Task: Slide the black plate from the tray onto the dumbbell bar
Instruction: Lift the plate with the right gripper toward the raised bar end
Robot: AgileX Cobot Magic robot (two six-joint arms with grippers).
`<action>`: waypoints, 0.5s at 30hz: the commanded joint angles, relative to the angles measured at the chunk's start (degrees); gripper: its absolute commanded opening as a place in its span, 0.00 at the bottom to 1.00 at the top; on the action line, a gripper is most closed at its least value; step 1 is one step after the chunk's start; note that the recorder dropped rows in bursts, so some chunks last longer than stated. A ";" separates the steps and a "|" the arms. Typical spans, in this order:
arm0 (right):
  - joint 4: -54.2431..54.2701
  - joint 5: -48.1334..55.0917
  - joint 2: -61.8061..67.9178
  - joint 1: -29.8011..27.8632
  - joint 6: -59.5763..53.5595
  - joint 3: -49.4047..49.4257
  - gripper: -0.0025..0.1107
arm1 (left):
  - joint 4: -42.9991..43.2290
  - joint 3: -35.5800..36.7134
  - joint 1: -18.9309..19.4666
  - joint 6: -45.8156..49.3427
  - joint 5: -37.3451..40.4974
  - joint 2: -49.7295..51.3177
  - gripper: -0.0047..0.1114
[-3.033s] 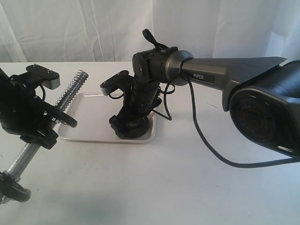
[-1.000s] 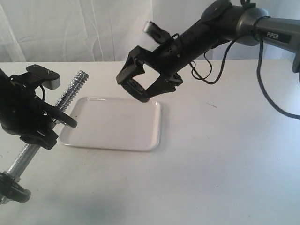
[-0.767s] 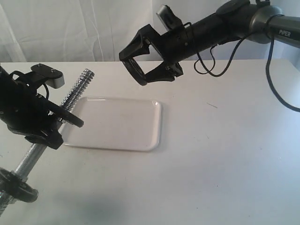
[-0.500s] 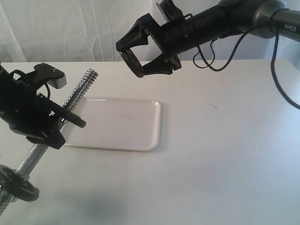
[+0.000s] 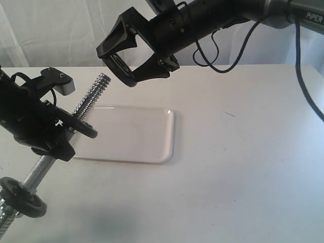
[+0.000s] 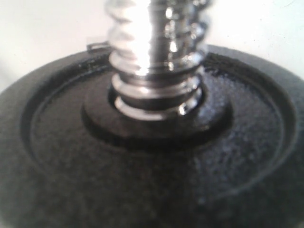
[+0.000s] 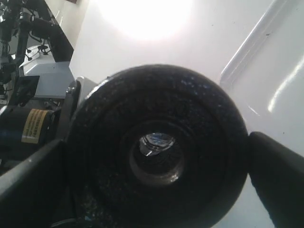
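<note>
Lifted higher and carried leftward since a second ago, the black plate (image 7: 202, 118) hangs clamped by its rim in the right gripper (image 5: 116, 66). It is well above the tray (image 5: 132, 132), its hole facing the threaded tip of the dumbbell bar (image 5: 91, 96). Left gripper (image 5: 62, 137) clasps the bar tilted upward, presenting that end for threading. Arm lettering (image 5: 315, 17) reads "PiPER"; a yellow label (image 7: 32, 126) is illegible.

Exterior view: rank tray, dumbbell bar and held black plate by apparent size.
1. tray: largest area.
2. dumbbell bar: spans longer than the tray but is thin and partly hidden.
3. black plate: smallest, seen nearly edge-on.
</note>
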 commanded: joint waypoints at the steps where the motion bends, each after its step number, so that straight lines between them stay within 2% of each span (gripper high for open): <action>1: 2.66 -0.13 -1.51 0.30 0.64 -0.29 0.02 | -4.63 -1.48 0.07 -0.21 1.13 -3.40 0.04; 15: 4.25 -0.13 -0.56 1.63 -0.83 -0.29 0.02 | -5.27 -1.48 0.07 -0.21 1.48 -3.40 0.04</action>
